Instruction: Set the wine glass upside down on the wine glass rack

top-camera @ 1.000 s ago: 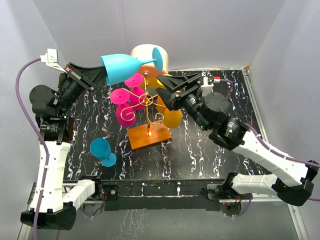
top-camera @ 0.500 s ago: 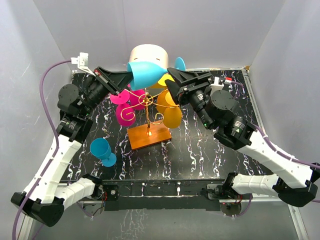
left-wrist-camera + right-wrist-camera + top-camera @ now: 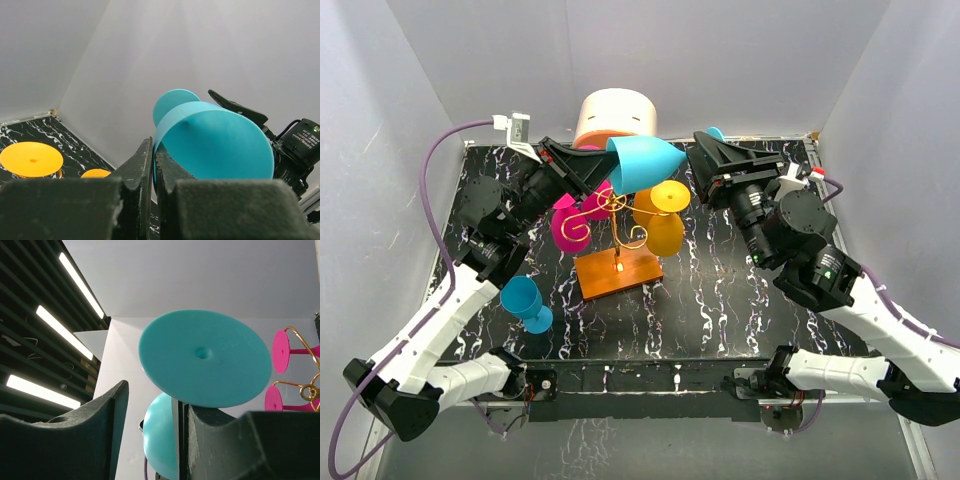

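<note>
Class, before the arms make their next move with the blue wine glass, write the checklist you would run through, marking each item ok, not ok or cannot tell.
1. Left gripper shut on the rim of the blue wine glass: ok.
2. Right gripper gripping the glass: not ok, its jaws stand open near the foot.
3. Glass turned upside down: not ok, it lies sideways, foot towards the right gripper.
4. Wine glass rack upright on its orange base: ok.
5. Free hook on the rack: cannot tell, pink glasses and orange glasses crowd it.
</note>
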Tool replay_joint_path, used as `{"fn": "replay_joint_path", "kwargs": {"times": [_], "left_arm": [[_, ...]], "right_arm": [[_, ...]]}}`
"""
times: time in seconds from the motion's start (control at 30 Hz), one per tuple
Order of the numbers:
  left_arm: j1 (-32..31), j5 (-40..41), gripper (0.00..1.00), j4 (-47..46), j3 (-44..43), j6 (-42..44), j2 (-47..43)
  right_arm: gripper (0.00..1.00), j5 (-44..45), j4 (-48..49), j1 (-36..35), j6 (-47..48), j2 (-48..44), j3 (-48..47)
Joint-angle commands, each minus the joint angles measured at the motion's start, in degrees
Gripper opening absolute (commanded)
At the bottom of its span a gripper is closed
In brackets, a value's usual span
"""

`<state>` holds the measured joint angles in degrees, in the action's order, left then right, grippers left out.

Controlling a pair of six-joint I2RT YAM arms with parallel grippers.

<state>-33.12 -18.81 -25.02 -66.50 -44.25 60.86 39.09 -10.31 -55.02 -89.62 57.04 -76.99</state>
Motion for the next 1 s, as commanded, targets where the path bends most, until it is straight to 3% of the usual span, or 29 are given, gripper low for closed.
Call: {"fn": "replay_joint_path", "kwargs": {"times": [0.0, 0.4, 0.97], "left_arm": [[-1.62, 0.00, 0.00, -5.29, -0.74, 3.45, -0.32], [-2.03, 3.29, 0.00, -0.97, -3.18, 9.76, -0.44], [-2.08, 1.28, 0.00, -0.71, -5.13, 10.53, 0.74]], "right_arm": [[0.37, 2.08, 0.09, -0.08, 0.97, -1.11, 0.53], [0.37, 0.55, -3.00, -0.04, -0.73, -3.75, 2.72], [0.38, -1.07, -4.12, -0.13, -1.80, -2.73, 2.01]]}}
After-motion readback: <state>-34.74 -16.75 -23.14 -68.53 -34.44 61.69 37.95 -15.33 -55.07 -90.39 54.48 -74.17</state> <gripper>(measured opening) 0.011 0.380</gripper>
